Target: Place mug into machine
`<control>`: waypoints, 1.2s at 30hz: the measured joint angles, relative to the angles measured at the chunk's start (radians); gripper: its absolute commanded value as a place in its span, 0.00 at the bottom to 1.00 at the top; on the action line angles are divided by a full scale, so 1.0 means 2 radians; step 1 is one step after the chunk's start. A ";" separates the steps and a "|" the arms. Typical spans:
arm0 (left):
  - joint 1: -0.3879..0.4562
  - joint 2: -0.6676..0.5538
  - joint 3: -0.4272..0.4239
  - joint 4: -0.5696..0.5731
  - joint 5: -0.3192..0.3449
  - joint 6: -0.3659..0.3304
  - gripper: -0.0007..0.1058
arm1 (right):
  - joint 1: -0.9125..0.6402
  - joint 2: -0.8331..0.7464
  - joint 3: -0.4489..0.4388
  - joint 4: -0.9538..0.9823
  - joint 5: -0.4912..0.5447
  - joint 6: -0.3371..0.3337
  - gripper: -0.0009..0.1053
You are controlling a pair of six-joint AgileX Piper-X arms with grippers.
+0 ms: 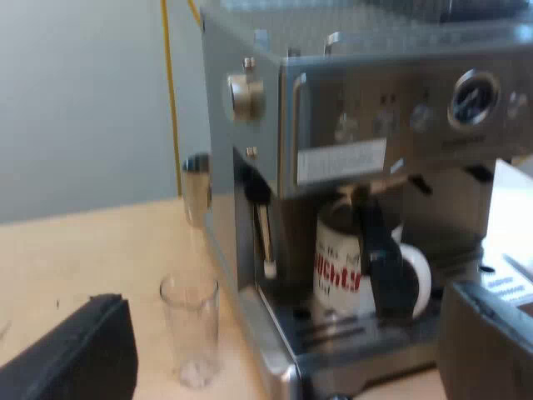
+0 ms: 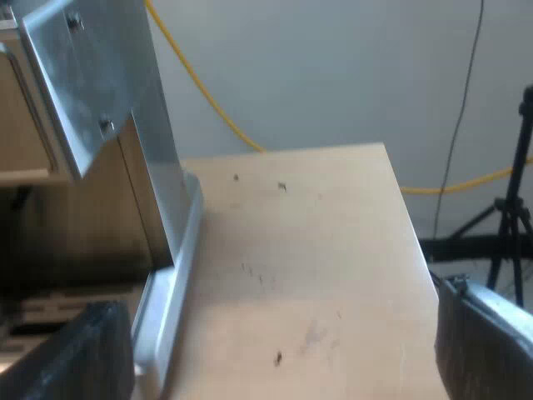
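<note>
1. One espresso machine, one mug, one measuring glass and two grippers are seen.
2. The mug, white with red lettering, stands on the machine's drip tray, under the machine's front. A dark shape crosses before the mug; it is the portafilter's handle.
3. The measuring glass stands upright and empty on the table, just beside the machine's near corner. Whether the mug holds anything cannot be told.
4. The left gripper faces the machine's front, well apart from the mug. Its fingers are spread wide with nothing between them.
5. The right gripper is likewise spread wide and grips nothing. It hangs over bare tabletop just beside the machine's side.
6. Beyond the right gripper, the table's far edge and one side edge show, with open wood between those edges and the machine.
</note>
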 measured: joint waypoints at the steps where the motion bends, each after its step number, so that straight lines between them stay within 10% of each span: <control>1: 0.000 0.000 0.000 0.008 0.000 0.000 0.75 | 0.000 -0.002 0.000 0.010 0.000 0.000 0.73; 36: 0.000 0.000 0.069 0.039 0.000 0.003 0.75 | 0.000 -0.002 0.120 0.036 -0.011 0.029 0.73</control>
